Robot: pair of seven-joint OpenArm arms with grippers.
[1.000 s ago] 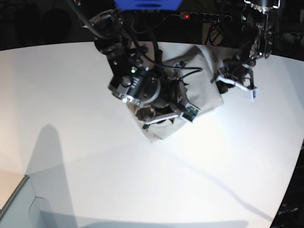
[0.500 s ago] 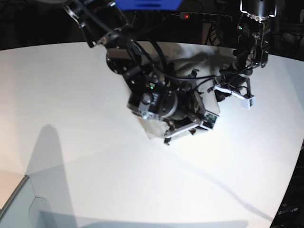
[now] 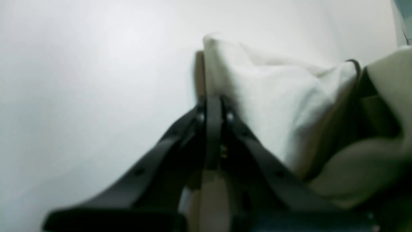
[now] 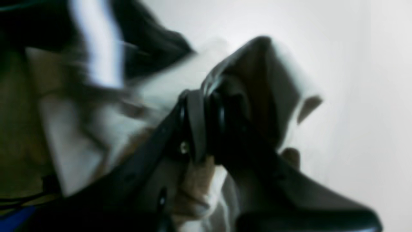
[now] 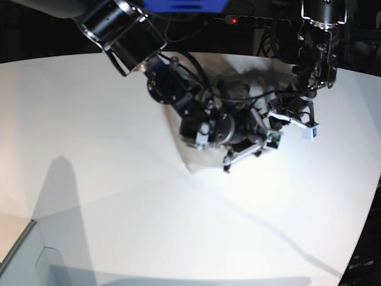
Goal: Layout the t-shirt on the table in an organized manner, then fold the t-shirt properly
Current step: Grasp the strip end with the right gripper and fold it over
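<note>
T-shirt (image 5: pixel 238 74): light beige, bunched at the far middle of the white desk (image 5: pixel 89 119), mostly under both arms. Left gripper (image 3: pixel 212 106): fingers (image 3: pixel 213 135) pressed fully together, pinching a fold of cloth. Right gripper (image 4: pixel 206 106): fingers (image 4: pixel 193 125) nearly together, clamped on a cloth edge; view blurred.

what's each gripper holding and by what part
Both are shut on the t-shirt: the left gripper pinches a fabric edge, the right gripper a fold. Which part of the shirt cannot be told.
</note>
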